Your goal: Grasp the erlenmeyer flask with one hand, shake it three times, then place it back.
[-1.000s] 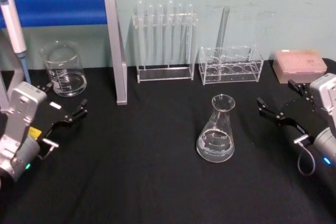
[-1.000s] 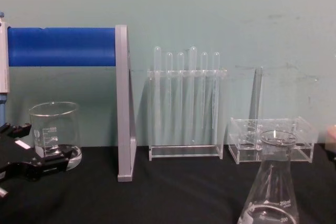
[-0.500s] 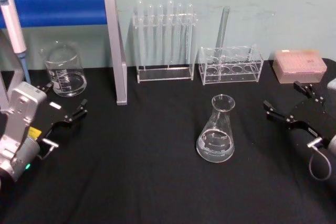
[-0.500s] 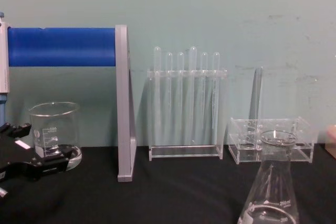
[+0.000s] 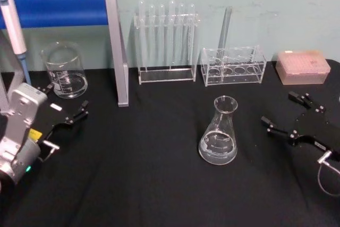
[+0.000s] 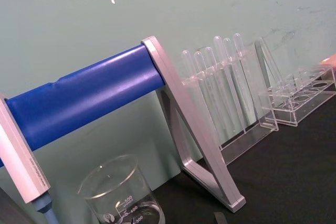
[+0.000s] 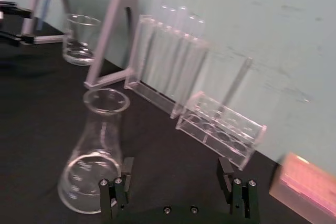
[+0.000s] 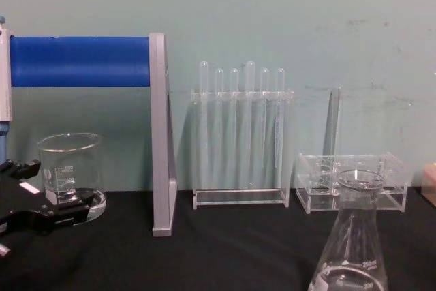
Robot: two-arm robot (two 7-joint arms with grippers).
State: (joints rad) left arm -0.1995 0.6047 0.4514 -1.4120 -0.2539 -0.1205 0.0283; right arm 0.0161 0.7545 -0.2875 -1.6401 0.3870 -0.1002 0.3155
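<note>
The erlenmeyer flask (image 5: 218,133) is clear glass and stands upright on the black table, right of centre; it also shows at the chest view's lower right (image 8: 351,247) and beside the fingers in the right wrist view (image 7: 98,153). My right gripper (image 5: 280,111), the hand, is open just to the flask's right, apart from it. In its wrist view (image 7: 176,169) the jaws stand wide with nothing between them. My left gripper (image 5: 66,99), which bears a white sticker, rests open at the table's left, near the beaker (image 5: 65,70).
A blue and grey stand (image 5: 116,46) with a pipette (image 5: 11,22) fills the back left. A test tube rack (image 5: 166,41) and a low clear rack (image 5: 232,66) line the back wall. A pink box (image 5: 302,66) sits at the back right.
My right gripper has moved a short way, staying open to the flask's right. The flask and the left arm have not moved.
</note>
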